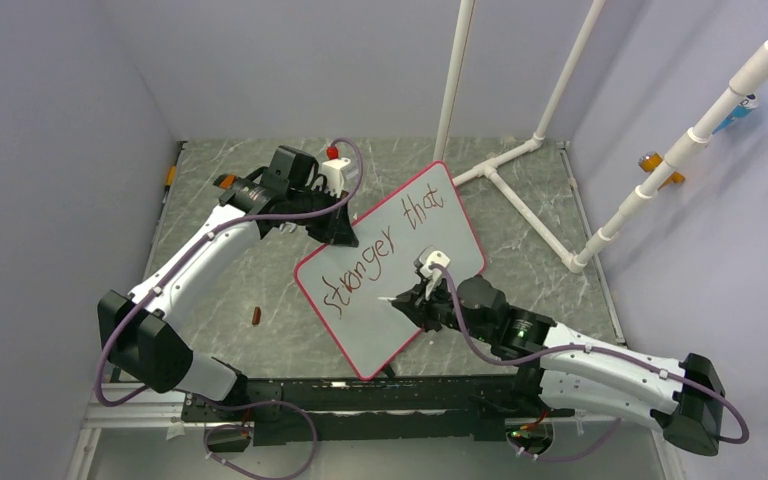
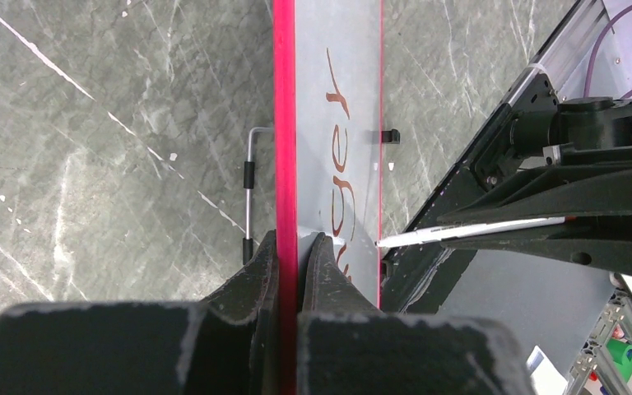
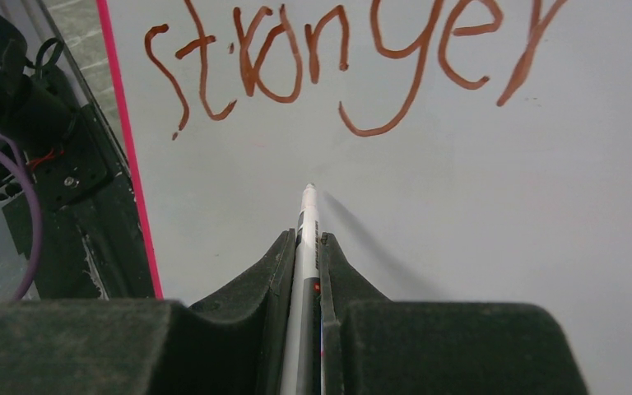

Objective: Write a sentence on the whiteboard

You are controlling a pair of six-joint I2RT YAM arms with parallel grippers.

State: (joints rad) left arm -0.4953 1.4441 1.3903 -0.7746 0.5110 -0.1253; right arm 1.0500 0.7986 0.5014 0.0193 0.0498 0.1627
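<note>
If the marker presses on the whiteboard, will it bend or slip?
Probably stiff: the whiteboard looks flat though the left gripper pinches only its rim. Its glossy face seems slippery, so it may pivot in that grip where the marker presses far from it.

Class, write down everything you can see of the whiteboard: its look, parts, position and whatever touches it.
The whiteboard is a glossy white rectangle with a thin pink-red rim and rounded corners, set askew between the arms. Dark-red handwriting reads "stronger that" in two lines. A small black clip sits on one edge. The left gripper is shut on its rim; the right gripper holds a marker aimed at the blank area below the writing.
</note>
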